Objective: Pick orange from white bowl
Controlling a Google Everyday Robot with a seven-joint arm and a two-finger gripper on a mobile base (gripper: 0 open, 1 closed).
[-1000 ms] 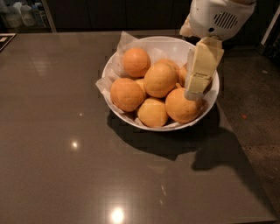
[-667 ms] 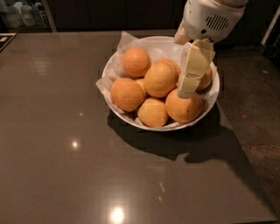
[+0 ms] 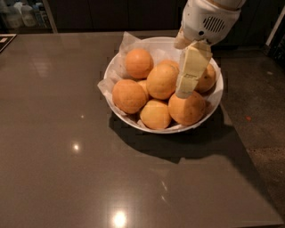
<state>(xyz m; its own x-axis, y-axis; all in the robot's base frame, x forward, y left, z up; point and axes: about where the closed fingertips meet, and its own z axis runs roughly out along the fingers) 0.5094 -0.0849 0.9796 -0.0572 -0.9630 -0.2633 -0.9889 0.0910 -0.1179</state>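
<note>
The white bowl [image 3: 215, 103] stands on the dark table, lined with crinkled white paper and holding several oranges. The orange [image 3: 161, 81], large, slightly oval and paler, lies in the middle of the pile. A smaller, deeper-orange one [image 3: 139, 63] lies behind it to the left, and others lie at the front. My gripper [image 3: 184, 91] hangs down from the white wrist housing [image 3: 208, 20] over the right half of the bowl. Its tip is just right of the orange and above the front right fruit [image 3: 187, 109]. It partly hides a fruit at the right rim [image 3: 207, 78].
The glossy dark table [image 3: 67, 147] reaches left and forward of the bowl. Its right edge [image 3: 249, 160] runs diagonally, with speckled floor beyond. Bottles [image 3: 22, 13] stand at the far back left.
The gripper has moved left and a little lower over the bowl, from above the right rim to beside the middle orange. The fruits have not moved.
</note>
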